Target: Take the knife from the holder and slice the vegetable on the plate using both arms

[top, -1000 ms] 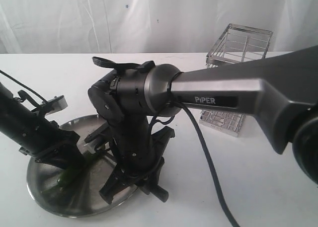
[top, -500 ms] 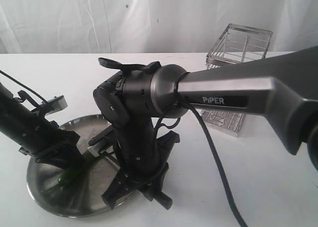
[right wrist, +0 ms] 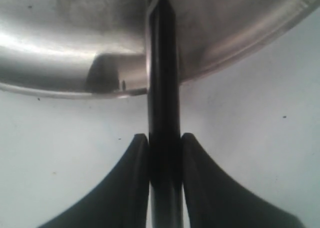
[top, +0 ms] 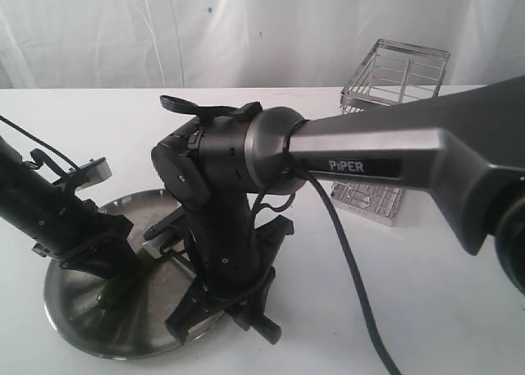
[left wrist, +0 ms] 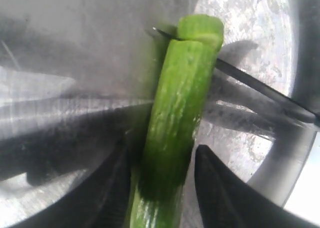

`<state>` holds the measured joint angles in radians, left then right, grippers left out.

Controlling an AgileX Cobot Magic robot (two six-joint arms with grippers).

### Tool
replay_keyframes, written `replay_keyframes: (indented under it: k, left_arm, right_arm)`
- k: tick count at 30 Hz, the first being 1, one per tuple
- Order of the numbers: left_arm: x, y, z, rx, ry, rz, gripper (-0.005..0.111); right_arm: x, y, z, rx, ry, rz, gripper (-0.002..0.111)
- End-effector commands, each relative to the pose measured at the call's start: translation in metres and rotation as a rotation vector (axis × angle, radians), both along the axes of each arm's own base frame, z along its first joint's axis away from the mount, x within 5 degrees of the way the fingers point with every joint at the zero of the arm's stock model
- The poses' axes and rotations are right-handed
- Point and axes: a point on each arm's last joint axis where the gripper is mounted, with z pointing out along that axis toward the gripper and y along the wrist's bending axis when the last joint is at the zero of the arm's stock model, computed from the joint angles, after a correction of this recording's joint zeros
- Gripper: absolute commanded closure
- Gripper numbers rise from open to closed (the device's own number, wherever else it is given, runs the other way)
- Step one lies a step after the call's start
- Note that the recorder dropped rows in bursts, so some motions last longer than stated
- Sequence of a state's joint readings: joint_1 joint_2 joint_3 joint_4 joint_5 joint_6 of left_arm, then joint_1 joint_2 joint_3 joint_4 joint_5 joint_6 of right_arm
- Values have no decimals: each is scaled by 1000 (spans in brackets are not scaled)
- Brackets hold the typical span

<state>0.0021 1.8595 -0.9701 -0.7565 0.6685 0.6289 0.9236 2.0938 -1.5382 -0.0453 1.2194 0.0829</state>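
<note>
The right gripper clamps the knife, blade across the green vegetable pinched by the left gripper on the steel plate; grey link reads "PIPER".

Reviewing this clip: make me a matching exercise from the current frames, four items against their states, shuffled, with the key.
Items:
1. knife
2. vegetable
3. holder
4. plate

States:
A. stands apart behind the right arm
B. clamped by its handle in the right gripper
C. lies under both grippers
D. held by the left gripper, blade across its tip

Pairs: 1-B, 2-D, 3-A, 4-C
</note>
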Motion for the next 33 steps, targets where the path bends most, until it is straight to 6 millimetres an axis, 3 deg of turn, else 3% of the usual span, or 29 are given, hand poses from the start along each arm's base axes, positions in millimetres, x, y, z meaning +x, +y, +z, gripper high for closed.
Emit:
replay_keyframes:
  k: [1,14,22,33]
  left_arm:
    - [-2,-1,-8,4,26,-4,60]
    - [-3,-2,-8,-6,32,-5,60]
    - [-3,-2,-7,-15,37,-4,60]
    - [-2,-3,-3,-28,24,-5,60]
  right_arm:
    - [7,4,3,14,-15,14,107]
    - [10,6,-9,-13,-10,30,107]
    - [10,4,4,2,-42,37,107]
    - [10,4,5,6,-41,64,107]
